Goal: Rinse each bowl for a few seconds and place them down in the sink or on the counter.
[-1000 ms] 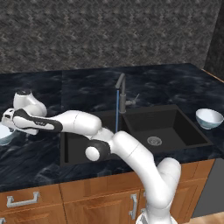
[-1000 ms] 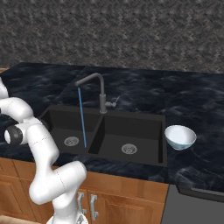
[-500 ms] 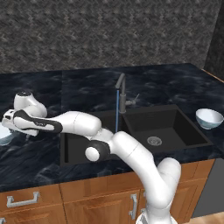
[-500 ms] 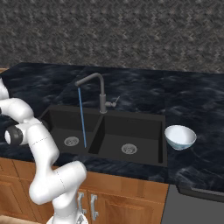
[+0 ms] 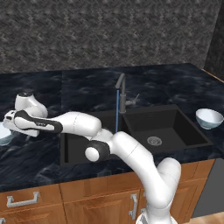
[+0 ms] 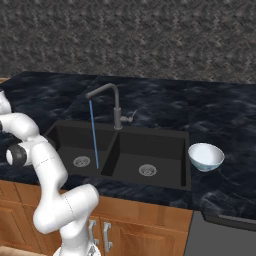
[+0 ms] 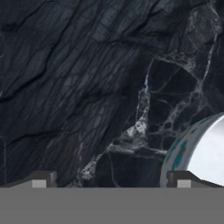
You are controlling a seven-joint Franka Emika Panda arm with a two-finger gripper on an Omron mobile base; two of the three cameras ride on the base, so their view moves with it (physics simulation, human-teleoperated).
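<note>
One bowl [image 5: 4,134] sits on the black counter [image 5: 35,153] at the far left, partly cut off by the picture's edge. My gripper [image 5: 9,127] hangs just above and beside it. In the hand view the gripper [image 7: 111,181] is open, its fingertips [image 7: 41,179] wide apart over bare marble. The bowl's rim [image 7: 197,153] shows by the right fingertip. The second bowl [image 5: 209,118] [image 6: 206,156] stands on the counter right of the sink [image 5: 175,131] [image 6: 165,150]. A thin blue stream of water [image 5: 117,111] [image 6: 94,135] runs from the faucet [image 5: 121,94] [image 6: 115,107] into the left basin.
The grey speckled back wall [image 5: 109,35] rises behind the counter. Brown cabinets with silver handles [image 5: 19,200] lie below its front edge. My arm stretches low across the left basin toward the far left.
The hand has barely moved beside the bowl at the far left. The water keeps running and the other bowl has not moved.
</note>
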